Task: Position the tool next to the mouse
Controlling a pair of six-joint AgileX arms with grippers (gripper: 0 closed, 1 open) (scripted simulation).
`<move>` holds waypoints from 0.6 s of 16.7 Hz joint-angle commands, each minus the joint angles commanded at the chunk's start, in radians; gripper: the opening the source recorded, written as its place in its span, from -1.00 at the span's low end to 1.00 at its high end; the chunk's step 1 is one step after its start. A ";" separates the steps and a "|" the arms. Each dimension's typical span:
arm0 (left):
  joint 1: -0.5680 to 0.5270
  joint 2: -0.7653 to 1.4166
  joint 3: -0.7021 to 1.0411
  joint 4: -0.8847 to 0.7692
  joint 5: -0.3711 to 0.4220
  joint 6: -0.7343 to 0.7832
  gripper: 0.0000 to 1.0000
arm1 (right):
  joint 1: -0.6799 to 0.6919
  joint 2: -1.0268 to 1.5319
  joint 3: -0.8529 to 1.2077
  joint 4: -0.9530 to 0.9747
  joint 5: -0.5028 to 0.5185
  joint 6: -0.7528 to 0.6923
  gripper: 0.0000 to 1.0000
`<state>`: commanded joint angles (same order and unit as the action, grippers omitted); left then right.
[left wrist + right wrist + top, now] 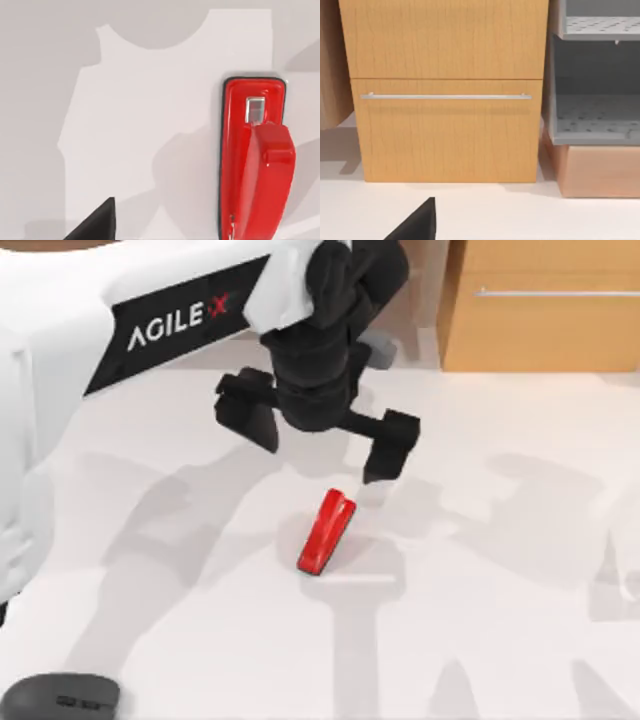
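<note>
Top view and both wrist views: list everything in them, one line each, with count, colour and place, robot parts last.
tool: 1, glossy red, lying flat near the table's middle, also close up in the left wrist view.
mouse: 1, dark grey, at the table's front left edge, well apart from the tool.
drawer cabinet: 1, light wood with a silver bar handle, at the back right of the table.
shelf unit: 1, grey, beside the cabinet in the right wrist view.
table: 1, white, under everything.
left arm: 1, white with a black wrist, reaching in from the left.
left end effector: 1, black, fingers spread wide, just behind the tool, holding nothing.
</note>
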<state>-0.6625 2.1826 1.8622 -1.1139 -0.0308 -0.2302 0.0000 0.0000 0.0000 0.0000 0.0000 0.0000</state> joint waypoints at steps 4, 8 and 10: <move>-0.021 0.099 0.047 -0.085 0.032 -0.030 1.00 | 0.000 0.000 0.000 0.000 0.000 0.000 1.00; -0.021 0.099 0.047 -0.085 0.032 -0.030 1.00 | 0.000 0.000 0.000 0.000 0.000 0.000 1.00; -0.016 0.100 0.040 -0.079 0.031 -0.027 1.00 | 0.000 0.000 0.000 0.000 0.000 0.000 1.00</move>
<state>-0.6790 2.2822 1.9023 -1.1932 0.0006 -0.2577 0.0000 0.0000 0.0000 0.0000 0.0000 0.0000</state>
